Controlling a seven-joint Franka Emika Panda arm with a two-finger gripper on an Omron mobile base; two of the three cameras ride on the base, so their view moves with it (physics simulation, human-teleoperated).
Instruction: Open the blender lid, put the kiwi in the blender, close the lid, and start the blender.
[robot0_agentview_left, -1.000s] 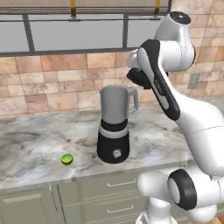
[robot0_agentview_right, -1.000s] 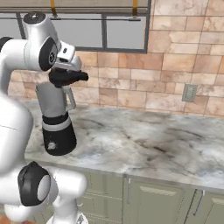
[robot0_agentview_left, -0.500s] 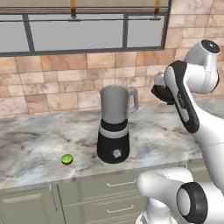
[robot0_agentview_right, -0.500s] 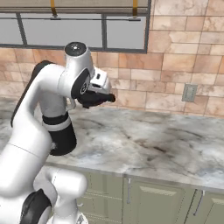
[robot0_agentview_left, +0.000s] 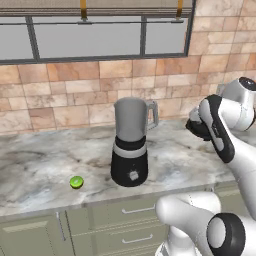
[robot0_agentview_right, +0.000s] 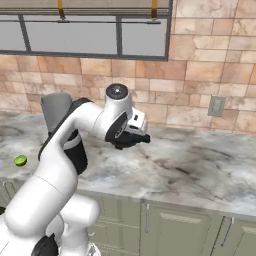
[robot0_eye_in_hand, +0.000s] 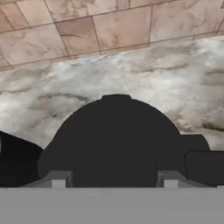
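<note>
The blender (robot0_agentview_left: 131, 142) stands mid-counter, its grey jar uncovered at the top; in the right base view the blender (robot0_agentview_right: 55, 112) shows partly behind my arm. My gripper (robot0_agentview_left: 200, 129) hangs well to the right of it, above the counter, shut on the black blender lid (robot0_agentview_left: 196, 131). The right base view has the gripper (robot0_agentview_right: 131, 141) holding the lid (robot0_agentview_right: 125, 142) low over the marble. From the hand view the lid (robot0_eye_in_hand: 116, 144) sits between the fingertips of the gripper (robot0_eye_in_hand: 111, 179). The green kiwi (robot0_agentview_left: 76, 182) lies on the counter left of the blender, seen too as the kiwi (robot0_agentview_right: 20, 160).
A marble counter (robot0_agentview_left: 40, 165) runs along a brick wall with a window above. A wall outlet (robot0_agentview_right: 216, 105) sits at the right. Cabinet drawers (robot0_agentview_left: 135, 225) line the front below the counter edge.
My arm has swung from the top of the blender jar to the right and downward, carrying the black lid with it. The jar now stands uncovered; the kiwi has not moved.
</note>
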